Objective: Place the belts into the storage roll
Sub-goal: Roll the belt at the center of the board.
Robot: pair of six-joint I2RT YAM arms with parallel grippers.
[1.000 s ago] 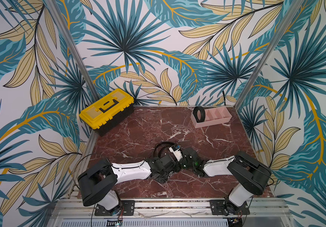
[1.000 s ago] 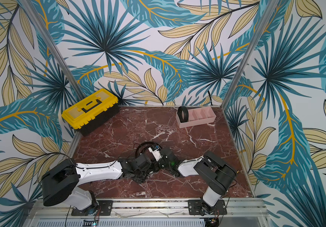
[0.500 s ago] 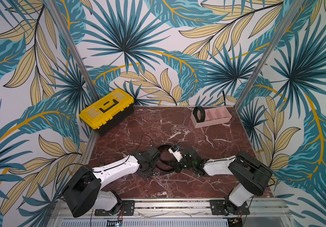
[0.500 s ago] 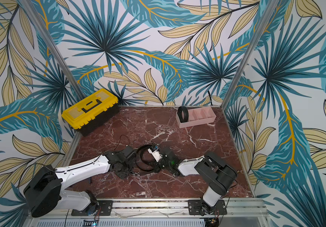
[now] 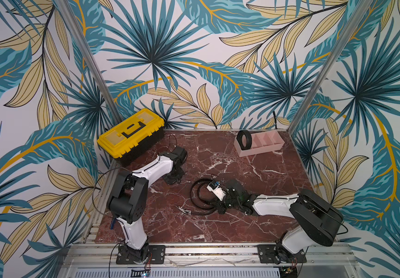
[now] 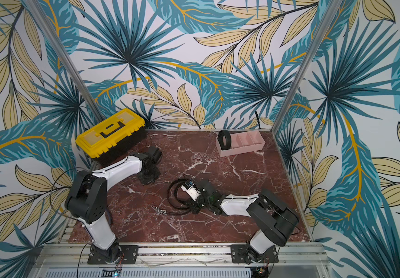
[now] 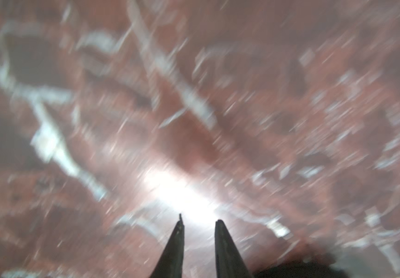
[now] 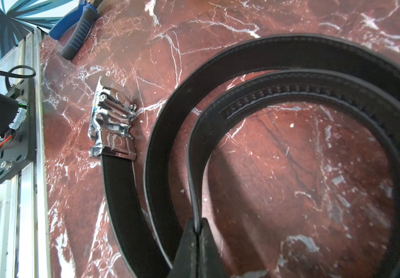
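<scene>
A loose black belt (image 5: 200,196) lies in wide loops mid-table, its metal buckle (image 8: 112,122) flat on the marble towards the front rail. My right gripper (image 8: 197,226) is shut on the edge of the belt's inner loop (image 8: 195,192); in a top view the right gripper (image 5: 215,206) sits low at the loops' right side. A second belt (image 5: 244,137), tightly coiled, stands in the left end compartment of the pink storage roll (image 5: 268,146) at the back right. My left gripper (image 5: 171,180) points down at bare marble near the toolbox. In its blurred wrist view the left gripper (image 7: 200,222) stands slightly open, with nothing between the fingers.
A yellow-and-black toolbox (image 5: 131,131) stands at the back left, close behind the left arm. A blue-handled tool (image 8: 78,31) lies by the front left rail. The metal frame rail (image 5: 194,250) runs along the front edge.
The left arm has pulled away from the belt at the centre and swung back left towards the toolbox, its jaws narrowing. The right gripper has stayed shut on the belt.
</scene>
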